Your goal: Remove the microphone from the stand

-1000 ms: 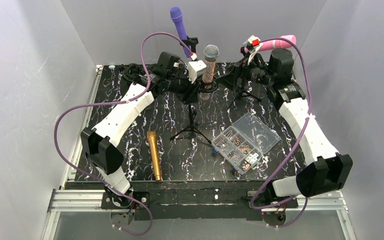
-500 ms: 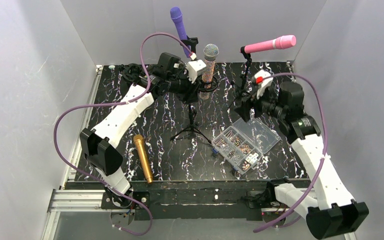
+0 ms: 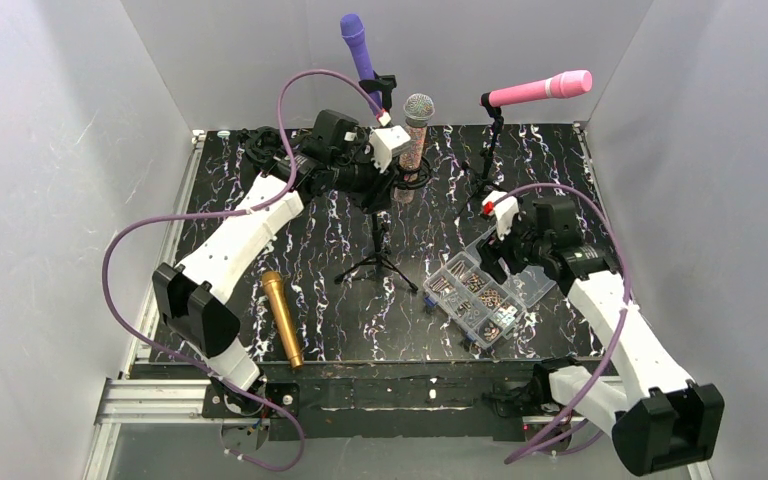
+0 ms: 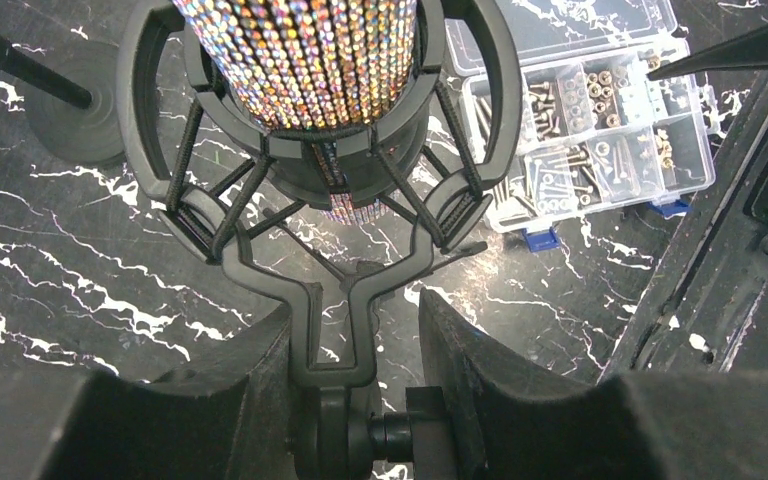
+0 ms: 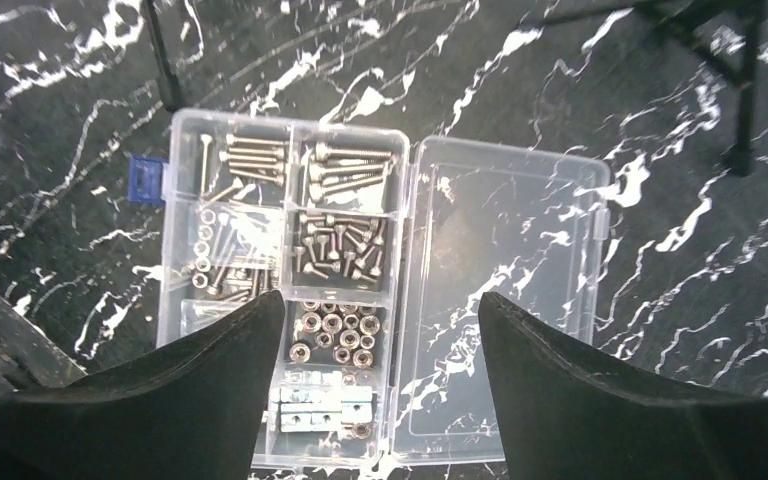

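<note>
Nearest, a gold microphone lies flat on the bench by the left arm's elbow. The right arm is folded, its wrist hanging over the open parts box; the right jaws point down, spread wide and empty. Further in, the left arm reaches to the bench's middle, where the glitter microphone stands upright in the shock mount on the tripod stand. The left jaws, partly open, straddle the mount's neck; bench shows between neck and right finger. The overhead view hides them behind the wrist. The microphone's head is cut off in the wrist view. Behind, a purple microphone and a pink microphone sit in their stands
</note>
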